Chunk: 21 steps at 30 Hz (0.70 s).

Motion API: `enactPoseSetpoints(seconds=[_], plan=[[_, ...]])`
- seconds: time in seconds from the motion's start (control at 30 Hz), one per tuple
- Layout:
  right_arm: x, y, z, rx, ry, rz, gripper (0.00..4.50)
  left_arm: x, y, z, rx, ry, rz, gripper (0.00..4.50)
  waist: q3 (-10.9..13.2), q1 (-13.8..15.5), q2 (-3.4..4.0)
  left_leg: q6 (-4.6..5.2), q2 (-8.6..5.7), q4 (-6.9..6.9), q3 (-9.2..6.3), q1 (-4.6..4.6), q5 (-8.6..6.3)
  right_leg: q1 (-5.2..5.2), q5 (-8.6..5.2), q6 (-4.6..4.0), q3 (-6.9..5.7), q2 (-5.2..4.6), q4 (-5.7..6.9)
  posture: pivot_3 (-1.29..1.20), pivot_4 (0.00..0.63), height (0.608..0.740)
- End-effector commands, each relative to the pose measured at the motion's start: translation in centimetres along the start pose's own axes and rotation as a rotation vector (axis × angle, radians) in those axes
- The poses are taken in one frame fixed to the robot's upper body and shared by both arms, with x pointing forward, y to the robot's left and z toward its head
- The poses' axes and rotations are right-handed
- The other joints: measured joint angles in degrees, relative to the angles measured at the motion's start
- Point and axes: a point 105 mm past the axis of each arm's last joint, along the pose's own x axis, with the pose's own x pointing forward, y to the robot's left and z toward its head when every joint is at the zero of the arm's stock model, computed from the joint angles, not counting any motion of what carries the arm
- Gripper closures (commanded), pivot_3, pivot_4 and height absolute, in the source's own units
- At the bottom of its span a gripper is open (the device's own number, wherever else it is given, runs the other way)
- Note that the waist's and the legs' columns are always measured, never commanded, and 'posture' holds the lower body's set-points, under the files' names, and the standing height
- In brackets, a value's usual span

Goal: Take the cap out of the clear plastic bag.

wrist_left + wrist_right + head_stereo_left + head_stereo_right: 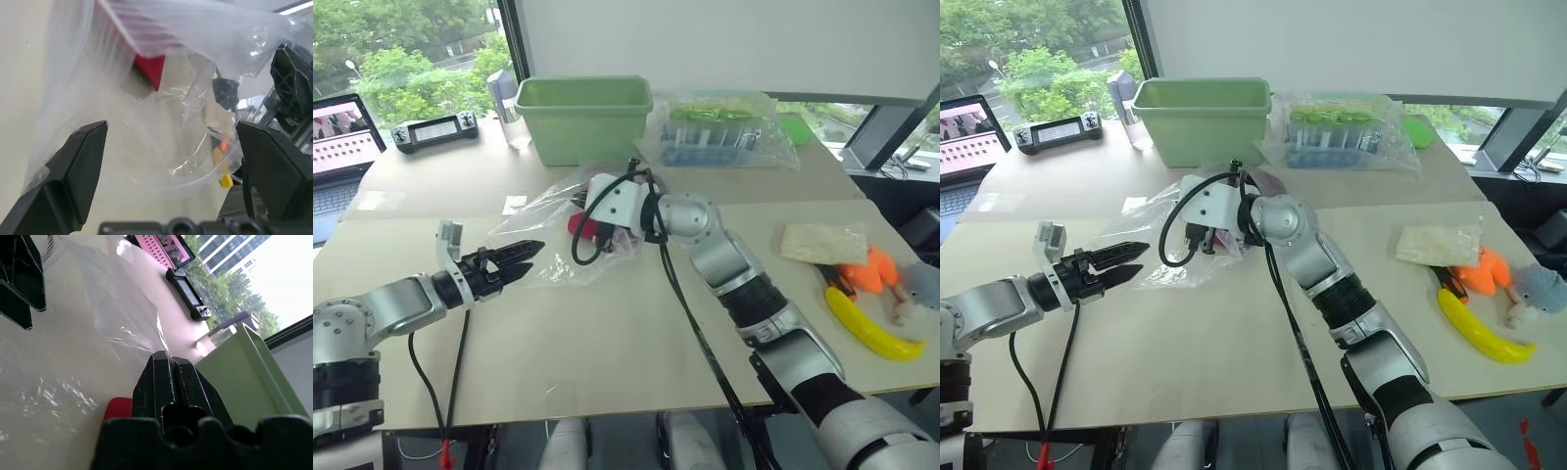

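Observation:
The clear plastic bag (553,240) lies crumpled mid-table, its upper edge raised. My right gripper (168,355) is shut on that edge, with film spreading from its fingertips. Inside the bag, a red patch of the cap (579,224) shows just below the right gripper, and the same cap (151,68) is seen through the film. The rest of the cap is hidden by plastic and the gripper. My left gripper (533,259) is open at the bag's left end, pointing right. Its fingers (83,156) stand wide apart with loose bag film between them.
A green tub (582,113) stands behind the bag. Right of it lies another clear bag (720,132) of green and blue items. A laptop (337,147) and a controller (435,127) sit far left. A banana (871,328), an orange plush (867,269) and a pale packet (822,243) lie right.

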Motion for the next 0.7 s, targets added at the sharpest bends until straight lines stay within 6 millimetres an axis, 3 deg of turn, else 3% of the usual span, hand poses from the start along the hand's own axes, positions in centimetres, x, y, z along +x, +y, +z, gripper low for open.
enactPoseSetpoints(seconds=[0.03,0.23,0.27,0.3,0.33,0.37,0.43,0.47,0.57,0.7], plan=[[-0.6,-1.3,1.3,-0.027,-0.032,-0.056,4.49,0.6,-0.7,0.8,-0.003,-0.017,-0.05,0.0,0.0,0.0,0.0,0.0,0.0,0.0,0.0,0.0,0.0,0.0,0.0,0.0,0.0,0.0,0.0,0.0,0.15,0.74],[-0.5,-0.7,1.8,-0.019,-0.04,-0.036,4.49,1.2,-0.7,1.3,-0.016,0.005,-0.045,0.0,0.0,0.0,-0.01,0.0,0.0,0.0,-0.01,0.0,0.0,0.01,0.01,0.01,-0.01,0.0,0.0,0.0,0.15,0.74],[-0.4,-0.5,1.9,-0.018,-0.042,-0.032,4.49,4.6,0.5,-4.4,-0.023,0.076,-0.017,0.0,0.0,-0.1,-0.01,0.0,-0.01,0.0,0.0,0.0,0.0,0.01,0.01,0.01,0.0,-0.01,0.0,0.0,0.15,0.74],[-0.4,-0.4,2.0,-0.018,-0.045,-0.029,4.49,7.0,-0.1,-9.0,-0.039,0.108,-0.031,0.0,-0.1,-0.1,0.17,0.0,-0.01,0.0,0.0,0.0,0.0,0.01,0.01,0.02,0.0,-0.01,0.0,0.0,0.15,0.74],[-0.3,-0.4,2.2,-0.018,-0.048,-0.028,4.49,8.4,-1.4,-11.7,-0.055,0.102,-0.063,0.0,-0.4,0.2,0.68,-0.02,-0.04,-0.1,0.05,0.09,-0.01,0.11,0.05,0.07,0.06,-0.12,-0.21,0.0,0.15,0.74],[-0.3,-0.3,2.2,-0.017,-0.05,-0.027,4.49,9.1,-2.4,-13.0,-0.064,0.082,-0.081,0.0,-0.5,0.6,0.86,-0.12,-0.2,-0.16,0.1,0.29,-0.07,0.52,0.14,0.15,0.07,-0.36,-0.53,0.0,0.15,0.74],[-0.3,-0.3,2.4,-0.015,-0.052,-0.027,4.49,9.8,-2.5,-13.8,-0.058,0.078,-0.057,0.0,-0.4,1.4,-0.44,-0.36,-0.3,-0.2,0.37,0.42,-0.22,0.74,0.32,0.08,0.27,-0.49,-0.86,0.0,0.15,0.74],[-0.3,-0.2,2.5,-0.015,-0.052,-0.027,4.49,10.1,-2.5,-14.2,-0.052,0.08,-0.044,0.0,-0.4,1.4,-0.67,-0.35,-0.11,-0.07,0.09,0.09,-0.21,0.57,0.41,-0.07,0.04,-0.2,-0.92,0.0,0.15,0.74],[-0.3,-0.3,2.5,-0.013,-0.051,-0.03,4.49,10.7,-2.4,-14.4,-0.047,0.06,-0.027,0.0,-0.5,1.5,-0.15,-0.36,0.03,0.03,0.02,0.1,-0.22,0.56,0.46,-0.2,-0.03,0.03,-0.88,0.0,0.15,0.74],[-0.4,-0.3,2.5,-0.013,-0.045,-0.032,4.49,10.8,-2.4,-14.0,-0.043,0.037,-0.026,0.0,-0.5,1.3,-0.16,-0.35,0.04,0.13,0.03,0.31,-0.21,0.76,0.07,-0.16,-0.03,0.02,-0.89,0.0,0.15,0.74]])
